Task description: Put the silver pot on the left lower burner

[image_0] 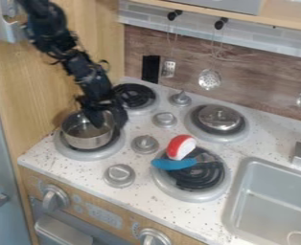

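Oven knob (pixel 154 237): nearest camera, below and right of tool.
Silver pot (pixel 86 138): just below-left of tool, upright over left lower burner (pixel 95 155); looks seated, a bit off-centre.
Tool (pixel 107 120): at pot's rim; can't tell if open, closed or gripping.
Left lower burner: placement looks basically done. Left: let go if holding, then back off.
Wooden panel (pixel 22 86): left of tool, near pot; tight that side.
Left upper burner (pixel 140 109): just behind tool.
Burner knob (pixel 144 144): below-right of tool; snag risk if low.
Worktop (pixel 83 174): front edge below tool; straight up looks the roomiest exit.
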`<state>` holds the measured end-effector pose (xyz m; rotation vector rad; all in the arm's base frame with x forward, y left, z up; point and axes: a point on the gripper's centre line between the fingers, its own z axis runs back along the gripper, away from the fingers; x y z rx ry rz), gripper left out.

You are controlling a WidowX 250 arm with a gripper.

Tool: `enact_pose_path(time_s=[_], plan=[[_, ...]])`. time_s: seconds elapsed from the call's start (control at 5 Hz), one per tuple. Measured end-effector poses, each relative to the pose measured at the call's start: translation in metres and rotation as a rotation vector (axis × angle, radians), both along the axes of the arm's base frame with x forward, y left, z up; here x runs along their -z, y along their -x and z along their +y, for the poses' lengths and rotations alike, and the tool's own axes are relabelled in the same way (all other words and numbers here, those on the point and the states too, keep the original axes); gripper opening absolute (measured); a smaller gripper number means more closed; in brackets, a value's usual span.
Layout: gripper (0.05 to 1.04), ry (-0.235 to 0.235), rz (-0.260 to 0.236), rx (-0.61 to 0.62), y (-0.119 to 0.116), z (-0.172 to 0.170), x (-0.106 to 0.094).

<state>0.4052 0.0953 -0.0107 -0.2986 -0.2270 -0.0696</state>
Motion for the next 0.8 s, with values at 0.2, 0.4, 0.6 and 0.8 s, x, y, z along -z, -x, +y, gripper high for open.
enact_pose_path(time_s=[0.2, 0.4, 0.6, 0.8], plan=[[0.999, -0.174, 0.076, -0.016, -0.009, -0.016, -0.039], [0.999, -0.219, 0.086, 0.017, -0.009, -0.029, -0.048], [0.999, -0.246, 0.091, 0.029, -0.01, -0.033, -0.048], [0.999, -0.249, 0.087, 0.064, -0.011, -0.043, -0.048]])
